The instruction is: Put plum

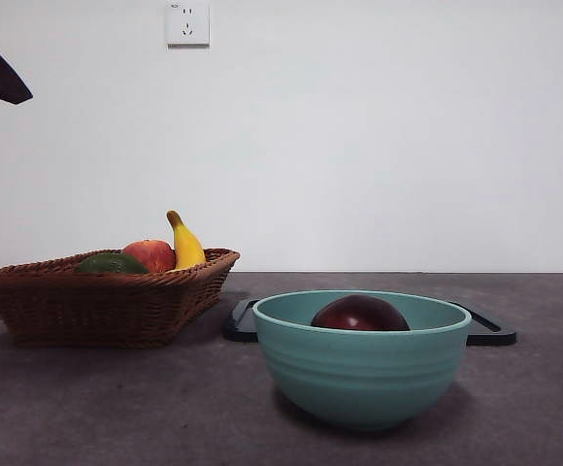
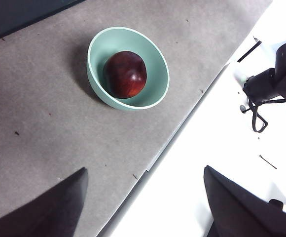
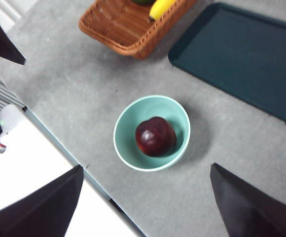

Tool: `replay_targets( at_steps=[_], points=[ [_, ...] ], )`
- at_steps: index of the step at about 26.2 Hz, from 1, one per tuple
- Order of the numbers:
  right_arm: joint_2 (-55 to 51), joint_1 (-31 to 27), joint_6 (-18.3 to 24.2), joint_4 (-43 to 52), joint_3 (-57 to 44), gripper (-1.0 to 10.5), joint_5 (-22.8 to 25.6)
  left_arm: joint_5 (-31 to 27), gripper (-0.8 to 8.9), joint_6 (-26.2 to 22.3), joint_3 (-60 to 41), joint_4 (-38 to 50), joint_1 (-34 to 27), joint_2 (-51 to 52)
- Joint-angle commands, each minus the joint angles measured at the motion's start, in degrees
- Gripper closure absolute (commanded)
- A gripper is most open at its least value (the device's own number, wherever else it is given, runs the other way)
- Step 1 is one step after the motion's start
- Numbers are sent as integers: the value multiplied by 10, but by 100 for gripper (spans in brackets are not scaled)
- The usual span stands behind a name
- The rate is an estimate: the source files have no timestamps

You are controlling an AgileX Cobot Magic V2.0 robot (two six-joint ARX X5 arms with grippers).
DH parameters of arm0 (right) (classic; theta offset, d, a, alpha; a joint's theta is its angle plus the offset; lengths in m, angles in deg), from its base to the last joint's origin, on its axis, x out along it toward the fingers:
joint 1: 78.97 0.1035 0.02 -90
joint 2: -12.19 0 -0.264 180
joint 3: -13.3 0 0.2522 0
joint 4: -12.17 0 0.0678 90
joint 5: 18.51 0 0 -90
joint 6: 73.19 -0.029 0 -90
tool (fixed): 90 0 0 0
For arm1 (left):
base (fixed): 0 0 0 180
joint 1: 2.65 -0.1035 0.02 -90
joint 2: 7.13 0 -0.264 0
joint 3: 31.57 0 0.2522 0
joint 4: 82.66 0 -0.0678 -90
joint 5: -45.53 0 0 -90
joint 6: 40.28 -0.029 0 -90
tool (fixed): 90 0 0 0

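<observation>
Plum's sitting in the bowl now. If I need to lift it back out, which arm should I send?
Right, marginally. Its wrist view has the plum in the bowl nearly centred between open jaws; in the left wrist view the bowl sits off to one side. Both grippers are raised and empty.

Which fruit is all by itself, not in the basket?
The dark purple plum. It sits alone inside the green bowl, while the apple, banana and green fruit share the wicker basket.
</observation>
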Motion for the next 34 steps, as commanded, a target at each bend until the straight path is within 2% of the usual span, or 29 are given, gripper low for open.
replay_targets(
  at_steps=[1,6,11,19,24,27,34],
  points=[
    [14,3,0,-3,11,534,2,4,440,-11,7,5,3,-3],
    [38,3,0,-4,4,535,2,4,440,-12,7,6,3,-3],
    [68,8,-10,20,-45,565,2,4,440,-12,7,12,3,-3],
    [120,42,-78,173,-145,569,6,4,440,-12,7,12,3,-3],
    [169,72,-87,226,-155,576,59,4,440,-12,7,12,3,-3],
    [202,89,-90,254,-155,628,80,4,440,-12,7,13,3,-3],
    [270,117,-91,307,-155,669,123,4,440,-12,7,13,3,-3]
  ],
)
